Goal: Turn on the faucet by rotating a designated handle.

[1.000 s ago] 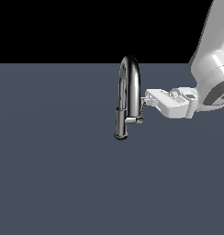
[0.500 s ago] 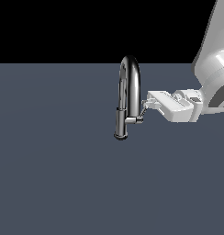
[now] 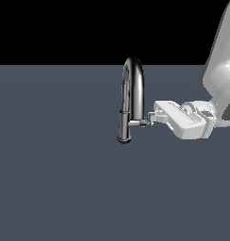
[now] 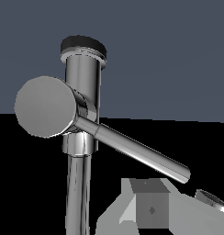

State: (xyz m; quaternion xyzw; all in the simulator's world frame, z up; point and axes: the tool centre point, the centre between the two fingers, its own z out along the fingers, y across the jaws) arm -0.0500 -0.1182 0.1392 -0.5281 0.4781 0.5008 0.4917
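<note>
The chrome faucet point(image 3: 134, 89) stands mid-scene as a tall arch, its thick spray head point(image 3: 124, 126) hanging on the exterior view's right. A short stub point(image 3: 138, 123) sticks out toward the arm. In the wrist view the stub's round end cap point(image 4: 45, 106) faces the camera, and the handle point(image 4: 137, 150), a thin metallic lever, slants away from it. My gripper point(image 3: 152, 117) is at the stub's tip on the exterior view's right, with one finger point(image 4: 150, 209) just beside the lever's free end. Contact is unclear, and so is the gap between the fingers.
A flat dark grey-blue surface point(image 3: 65, 188) spreads around the faucet. The white arm point(image 3: 220, 80) comes in from the exterior view's upper right. Nothing else stands on the surface.
My gripper has sunk from level with the arch's middle down to the stub's height. The faucet's arch and spray head have not moved.
</note>
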